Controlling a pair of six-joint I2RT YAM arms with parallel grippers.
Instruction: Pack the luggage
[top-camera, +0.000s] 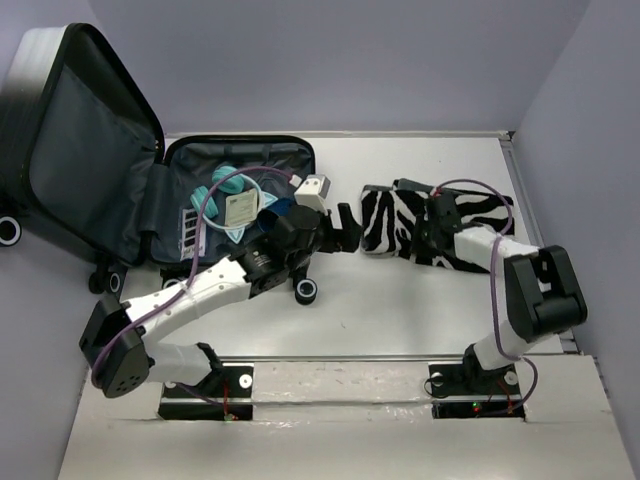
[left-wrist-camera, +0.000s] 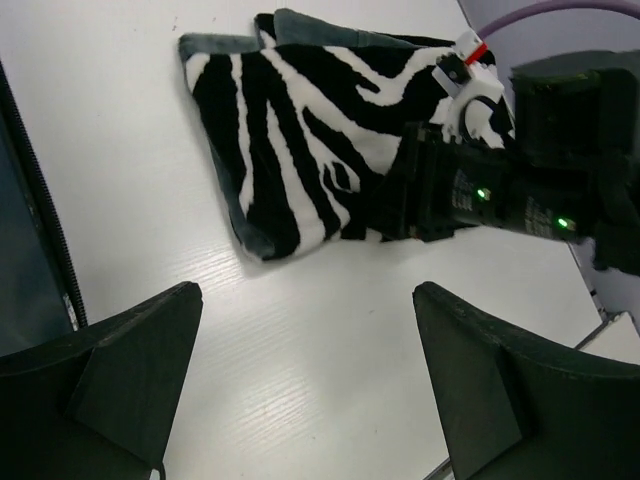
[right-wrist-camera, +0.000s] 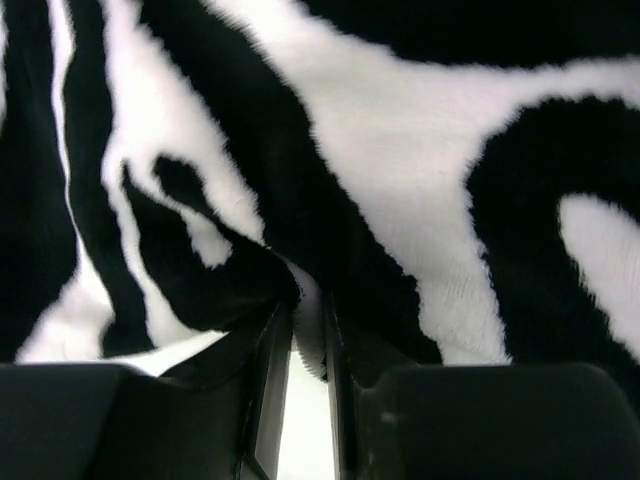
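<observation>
Your right end effector sits pressed nearly together on the zebra-print cloth, pinching a small tuck of its pile, as the right wrist view shows. Your left end effector hovers spread wide and empty just beside the cloth's left edge. The luggage lies open at the left of the table, with its lid propped up against the wall and its lined base beside the cloth. The pinch looks thin, so a deeper bite would probably carry the cloth better. Bring the left fingers down around the near folded edge so both arms share the load, then lift it clear before you travel left, since a soft cloth is likely to sag and drag. The base already holds teal items, a booklet and a blue item, so free room seems tight. The left arm's purple cable loops above that compartment, and the arm itself lies across the route. The shell's right wall and a wheel stand between cloth and lining, so you will need to clear them.
</observation>
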